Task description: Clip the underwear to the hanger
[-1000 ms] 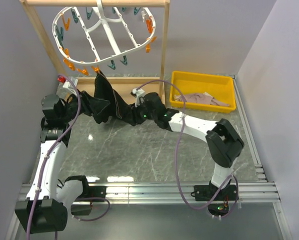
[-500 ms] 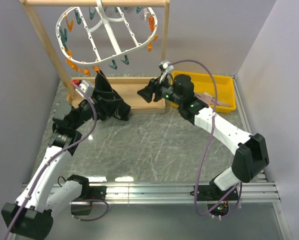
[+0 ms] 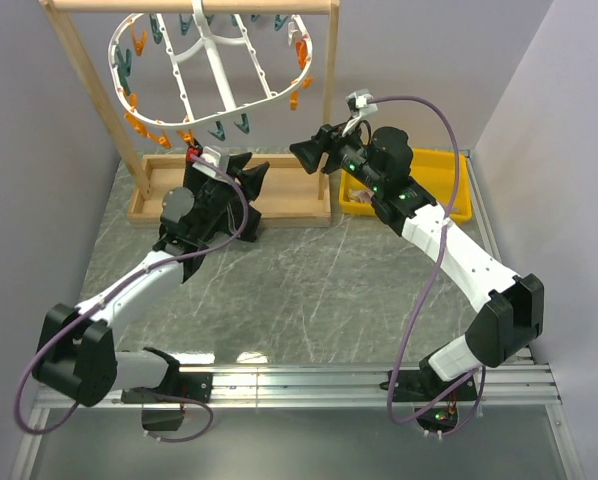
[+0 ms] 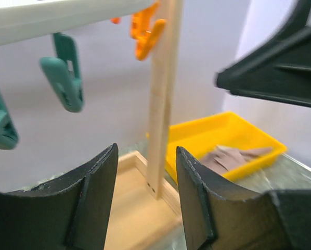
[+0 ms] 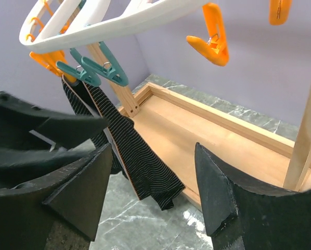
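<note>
1. Left wrist view: the left end effector (image 4: 146, 159) has its fingers spread with nothing between them. It points past a post of the wooden frame (image 4: 160, 104) toward the yellow bin (image 4: 197, 140). Being empty, it probably stands off so the garment can hang free.
2. The right end effector (image 5: 153, 156) is likewise spread and empty, aimed at the garment from nearby. That stance would suit a check or a second clip.
3. The underwear (image 5: 129, 156) hangs below the near rim of the hanger (image 5: 119, 18), its top apparently pinched by an orange peg (image 5: 101, 67). Its long axis runs top to bottom with a lean, the upper end at the peg and the lower end reaching the edge of the frame's base, beside the table (image 5: 145, 229).
4. Farthest, the hanger's rim tilts under the crossbar, so its pegs dangle within reach.
</note>
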{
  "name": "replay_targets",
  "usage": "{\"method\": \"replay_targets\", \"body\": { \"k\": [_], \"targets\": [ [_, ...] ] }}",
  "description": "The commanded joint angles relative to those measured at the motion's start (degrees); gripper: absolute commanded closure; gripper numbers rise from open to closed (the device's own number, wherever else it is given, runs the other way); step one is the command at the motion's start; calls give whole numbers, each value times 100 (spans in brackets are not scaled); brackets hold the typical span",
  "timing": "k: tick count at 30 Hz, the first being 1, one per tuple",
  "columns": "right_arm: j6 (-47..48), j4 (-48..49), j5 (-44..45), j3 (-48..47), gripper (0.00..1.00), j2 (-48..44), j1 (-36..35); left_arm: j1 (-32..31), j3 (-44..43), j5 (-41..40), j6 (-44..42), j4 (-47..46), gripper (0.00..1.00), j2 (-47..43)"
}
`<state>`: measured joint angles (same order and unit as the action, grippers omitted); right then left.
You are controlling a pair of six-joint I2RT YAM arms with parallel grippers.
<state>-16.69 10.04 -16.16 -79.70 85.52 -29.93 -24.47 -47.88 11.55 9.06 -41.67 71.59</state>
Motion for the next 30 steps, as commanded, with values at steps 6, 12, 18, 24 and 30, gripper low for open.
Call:
{"method": "replay_targets", "body": {
  "k": [6, 12, 18, 24, 30],
  "targets": [
    [-89, 235, -1, -221, 28, -193, 110, 3, -292, -777, -45, -1704, 46, 759],
    [-19, 463, -247, -248, 28, -132, 181, 197, -292, -681, 219, -2099, 43, 1058],
    [-62, 516, -396, -300, 28, -9, 190, 206, -389, -566, 298, -2538, 43, 1251],
    [-80, 516, -414, -309, 28, 53, 198, 241, -442, -470, 298, -2838, 45, 1383],
    [-80, 534, -440, -221, 28, 35, 198, 267, -600, -584, 307, -2847, 48, 1621]
  ]
}}
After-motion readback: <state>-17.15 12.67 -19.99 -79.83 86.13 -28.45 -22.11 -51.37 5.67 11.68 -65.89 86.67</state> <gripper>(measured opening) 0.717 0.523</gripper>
